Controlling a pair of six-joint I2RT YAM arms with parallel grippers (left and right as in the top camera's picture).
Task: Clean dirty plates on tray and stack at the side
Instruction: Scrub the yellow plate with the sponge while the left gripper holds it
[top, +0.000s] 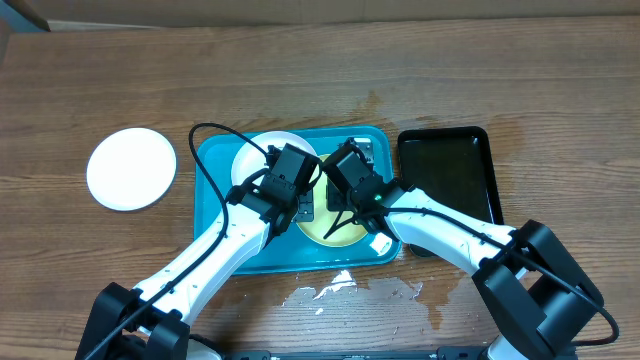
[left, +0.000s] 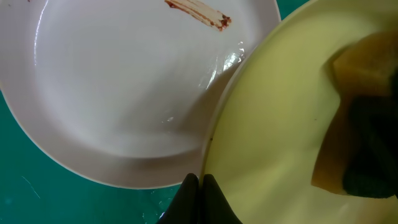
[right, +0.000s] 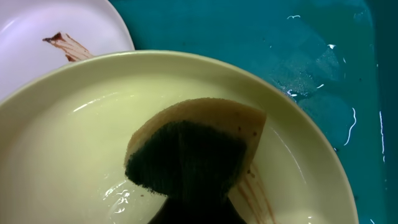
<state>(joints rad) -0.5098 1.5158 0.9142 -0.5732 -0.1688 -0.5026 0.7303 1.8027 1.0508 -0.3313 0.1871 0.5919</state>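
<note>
Wood table (top: 400, 70) w/ tray (top: 213, 170): L tool (left: 199, 184) pinches yellow plate (left: 273, 137) rim, R tool (right: 198, 206) grips sponge (right: 193, 149) on it.

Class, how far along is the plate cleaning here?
Done: one round white plate sits on the table beside the turquoise plastic tray. In hand: right end effector presses a tan sponge on the pale yellow round plate. Remaining: the smeared white plate, then stacking.

overhead: straight down, far | wrists: close, downward (both share yellow plate (left: 280, 124))
</note>
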